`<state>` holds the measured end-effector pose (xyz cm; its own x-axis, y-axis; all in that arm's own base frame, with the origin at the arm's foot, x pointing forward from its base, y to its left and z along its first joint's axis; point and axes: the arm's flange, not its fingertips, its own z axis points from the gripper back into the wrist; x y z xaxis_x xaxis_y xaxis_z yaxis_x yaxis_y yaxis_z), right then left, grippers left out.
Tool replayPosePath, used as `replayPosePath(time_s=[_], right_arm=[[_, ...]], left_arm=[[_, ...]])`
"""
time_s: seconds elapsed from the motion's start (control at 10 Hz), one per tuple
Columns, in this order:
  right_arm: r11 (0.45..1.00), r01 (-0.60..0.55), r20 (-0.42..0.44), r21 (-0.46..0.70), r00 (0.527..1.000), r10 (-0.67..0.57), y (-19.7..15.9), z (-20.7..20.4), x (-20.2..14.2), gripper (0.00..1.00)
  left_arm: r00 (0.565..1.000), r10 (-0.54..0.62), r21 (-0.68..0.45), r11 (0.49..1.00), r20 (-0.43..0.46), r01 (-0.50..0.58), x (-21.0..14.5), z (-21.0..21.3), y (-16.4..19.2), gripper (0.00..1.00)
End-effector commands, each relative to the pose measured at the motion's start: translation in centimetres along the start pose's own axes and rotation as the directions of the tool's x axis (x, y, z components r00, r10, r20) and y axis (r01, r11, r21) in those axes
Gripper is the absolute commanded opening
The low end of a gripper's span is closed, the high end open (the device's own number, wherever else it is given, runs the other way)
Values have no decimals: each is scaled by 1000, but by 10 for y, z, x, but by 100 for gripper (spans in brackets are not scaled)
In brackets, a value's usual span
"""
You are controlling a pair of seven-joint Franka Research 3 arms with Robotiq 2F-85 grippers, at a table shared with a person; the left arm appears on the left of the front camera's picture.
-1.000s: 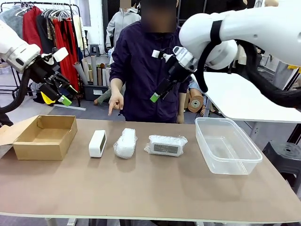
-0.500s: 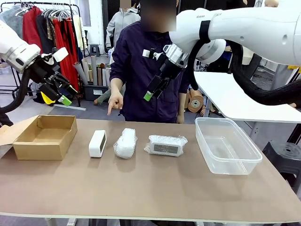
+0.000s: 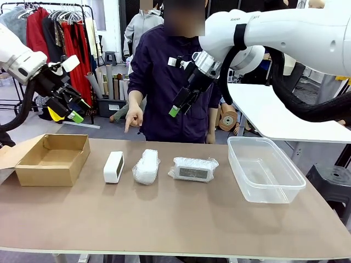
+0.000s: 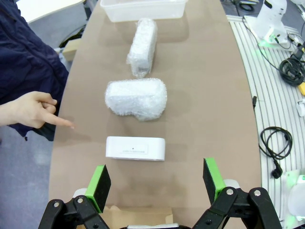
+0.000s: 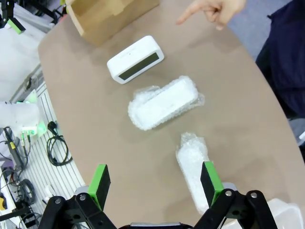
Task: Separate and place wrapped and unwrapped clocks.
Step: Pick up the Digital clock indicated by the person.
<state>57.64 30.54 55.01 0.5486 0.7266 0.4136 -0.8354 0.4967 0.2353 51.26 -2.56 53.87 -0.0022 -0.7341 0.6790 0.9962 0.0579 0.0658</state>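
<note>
Hovering high at the left of the front view, the left claw (image 3: 80,110) is hanging open and empty above a brown cardboard box (image 3: 48,174), while the right claw (image 3: 177,108), jaws likewise spread around nothing, is pointing down in front of the person. On the brown tabletop (image 3: 164,219), a bare white plastic clock (image 3: 113,166), a rounded bubble-wrapped clock (image 3: 146,166) and a flat bubble-wrapped clock (image 3: 193,169) are lying in a row between the box and a clear plastic tub (image 3: 272,195). The left wrist view is showing the person's hand (image 4: 31,109) pointing at the tabletop beside the bare white plastic clock (image 4: 135,148), which is lying just ahead of the green pads (image 4: 101,185). The right wrist view is looking down on all three clocks, well apart from its open fingers (image 5: 208,180).
</note>
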Motion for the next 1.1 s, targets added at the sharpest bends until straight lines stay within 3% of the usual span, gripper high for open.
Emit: replayPosePath(time_s=[0.0, 0.2, 0.4, 0.7, 0.8, 1.0], right_arm=[[1000, 18, -14, 26, 1000, -18, 10, -10, 16, 100], [998, 66, -66, 19, 996, -65, 39, -33, 56, 100], [982, 183, -90, -42, 978, -186, 61, -58, 98, 100], [924, 338, -194, -180, 908, -370, 86, -111, 156, 100], [894, 361, -177, -266, 893, -414, 93, -128, 168, 100], [883, 389, -149, -263, 888, -436, 104, -163, 182, 100]], left_arm=[[1000, -11, -4, 1000, 5, 11, -1, 2, -1, 100], [1000, -11, -4, 1000, 5, 11, -1, 2, -1, 100], [1000, -11, -4, 1000, 5, 11, -1, 2, -1, 100], [1000, -11, -4, 1000, 5, 11, -1, 2, -1, 100], [1000, -11, -4, 1000, 5, 11, -1, 2, -1, 100], [1000, -11, -4, 1000, 5, 11, -1, 2, -1, 100]])
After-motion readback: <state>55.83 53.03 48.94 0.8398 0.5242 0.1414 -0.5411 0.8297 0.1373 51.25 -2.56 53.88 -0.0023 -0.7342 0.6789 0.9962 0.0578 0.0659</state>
